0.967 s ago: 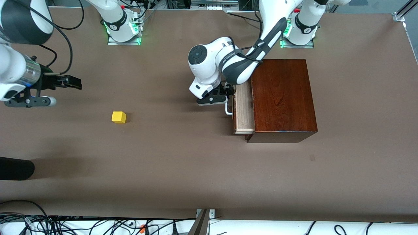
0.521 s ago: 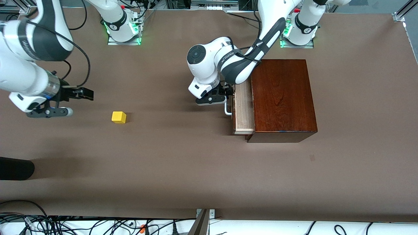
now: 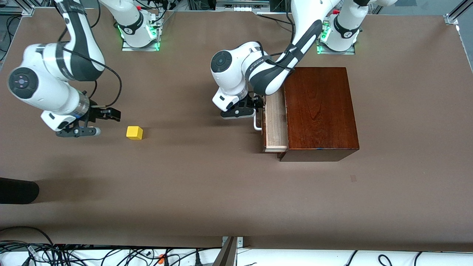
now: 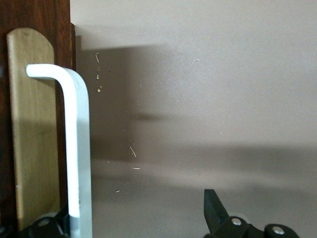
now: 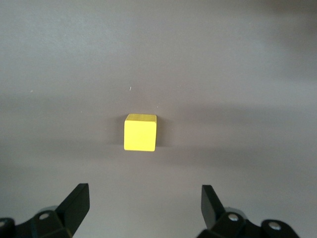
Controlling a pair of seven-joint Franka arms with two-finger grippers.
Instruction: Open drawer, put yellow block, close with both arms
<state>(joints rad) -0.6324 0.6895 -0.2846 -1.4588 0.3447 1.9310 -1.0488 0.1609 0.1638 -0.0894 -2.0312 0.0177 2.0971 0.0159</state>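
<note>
The yellow block (image 3: 134,132) (image 5: 140,132) lies on the table toward the right arm's end. My right gripper (image 3: 106,123) (image 5: 143,194) is coming down toward it, still high, open, its fingers aimed at the block with a gap still between them. The drawer (image 3: 276,122) stands partly out of the dark wooden box (image 3: 319,111). My left gripper (image 3: 254,110) (image 4: 132,208) is open at the white handle (image 3: 256,124) (image 4: 79,148), with the bar just inside one finger (image 4: 215,213) and its mate.
Brown table surface (image 3: 207,184) spreads all round the block and in front of the drawer. A dark object (image 3: 16,190) pokes in at the right arm's end, nearer the front camera. Cables lie along the front edge.
My right arm has swung in from the table's end and come down partway toward the yellow block. The left gripper and drawer have stayed where they were.
</note>
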